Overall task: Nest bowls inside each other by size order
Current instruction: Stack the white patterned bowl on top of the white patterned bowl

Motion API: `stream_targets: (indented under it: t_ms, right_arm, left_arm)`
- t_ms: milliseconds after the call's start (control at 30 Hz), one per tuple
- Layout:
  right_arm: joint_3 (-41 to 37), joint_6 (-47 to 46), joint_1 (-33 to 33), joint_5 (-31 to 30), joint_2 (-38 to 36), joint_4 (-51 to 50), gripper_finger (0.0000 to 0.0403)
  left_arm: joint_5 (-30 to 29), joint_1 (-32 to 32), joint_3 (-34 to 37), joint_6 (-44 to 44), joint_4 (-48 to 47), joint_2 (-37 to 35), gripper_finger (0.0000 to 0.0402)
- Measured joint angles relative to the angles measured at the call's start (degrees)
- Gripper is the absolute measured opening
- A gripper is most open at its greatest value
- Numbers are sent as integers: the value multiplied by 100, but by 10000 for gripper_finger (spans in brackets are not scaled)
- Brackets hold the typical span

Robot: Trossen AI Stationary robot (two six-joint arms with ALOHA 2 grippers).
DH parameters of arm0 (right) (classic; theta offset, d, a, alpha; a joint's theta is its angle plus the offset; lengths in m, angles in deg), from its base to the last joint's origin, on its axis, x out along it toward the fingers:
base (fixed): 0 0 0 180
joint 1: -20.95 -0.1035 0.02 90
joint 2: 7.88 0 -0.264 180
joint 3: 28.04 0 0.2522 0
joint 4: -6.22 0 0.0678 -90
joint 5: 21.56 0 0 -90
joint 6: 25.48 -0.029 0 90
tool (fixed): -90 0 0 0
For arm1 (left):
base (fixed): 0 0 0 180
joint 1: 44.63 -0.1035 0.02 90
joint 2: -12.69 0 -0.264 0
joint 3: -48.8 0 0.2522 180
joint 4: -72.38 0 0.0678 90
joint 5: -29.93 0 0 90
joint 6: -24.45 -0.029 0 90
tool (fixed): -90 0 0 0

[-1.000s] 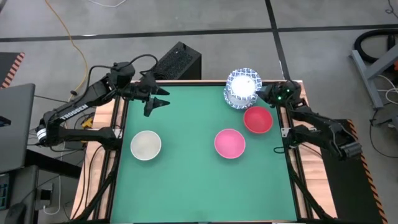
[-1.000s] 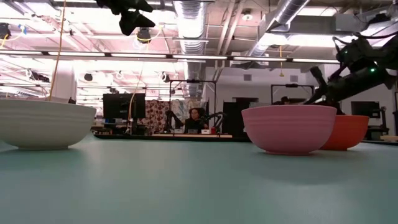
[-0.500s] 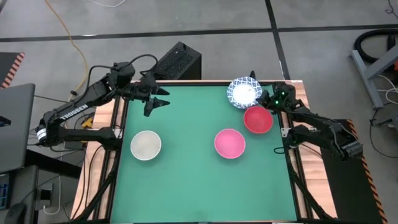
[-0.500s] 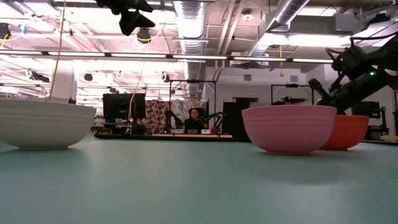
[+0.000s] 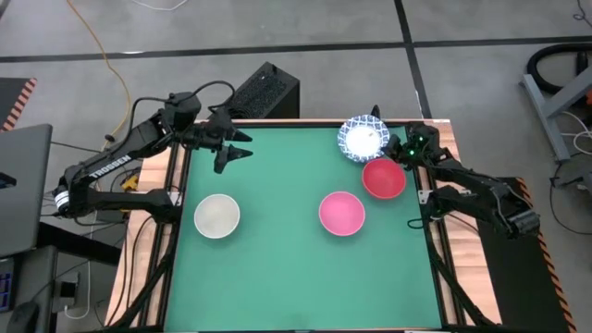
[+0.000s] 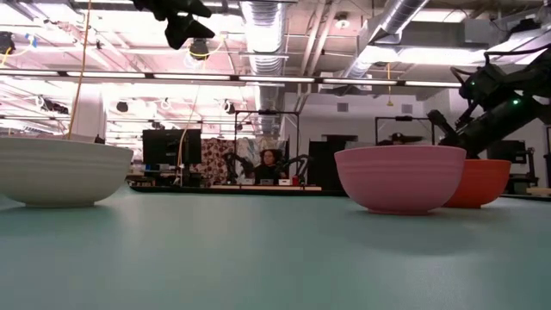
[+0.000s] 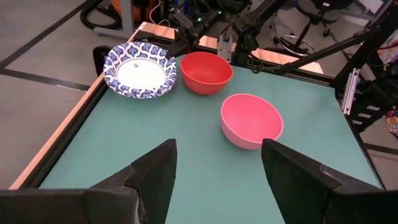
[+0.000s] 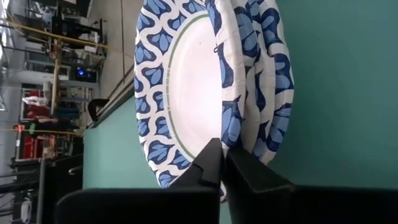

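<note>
— What's changed on your end in the last second?

— My right gripper (image 5: 392, 144) has lowered the stack of blue-patterned bowls a little near the far right corner of the table (image 5: 277, 277), and the stack now shows its white insides to the overhead camera, where a second ago it was tipped and showed its side. In the last half second nothing has moved.

— Is it gripping them?

— Yes. On the right wrist camera my fingers (image 8: 208, 165) are pinched nearly closed on the rim of the stack (image 8: 205, 87).

— And the other bowls?

— The same as before. The red bowl (image 5: 383, 178) sits just beside the stack, the pink bowl (image 5: 341, 213) is near it toward the middle, and the off-white bowl (image 5: 216, 216) is well apart on the left.

— Left arm?

— My left gripper (image 5: 237, 146) hangs over the far left corner, fingers (image 7: 152, 174) spread wide, holding nothing.
</note>
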Motion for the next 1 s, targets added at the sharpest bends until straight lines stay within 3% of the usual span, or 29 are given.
stream_targets:
  t_ms: [700, 1000]
  right_arm:
    - [2, 232, -3, 179, -4, 313, 168]
    - [2, 345, -3, 131, -4, 70, 180]
  left_arm:
    - [-117, 0, 0, -24, -165, 2, 224]
    - [-119, 0, 0, -26, -189, 2, 224]
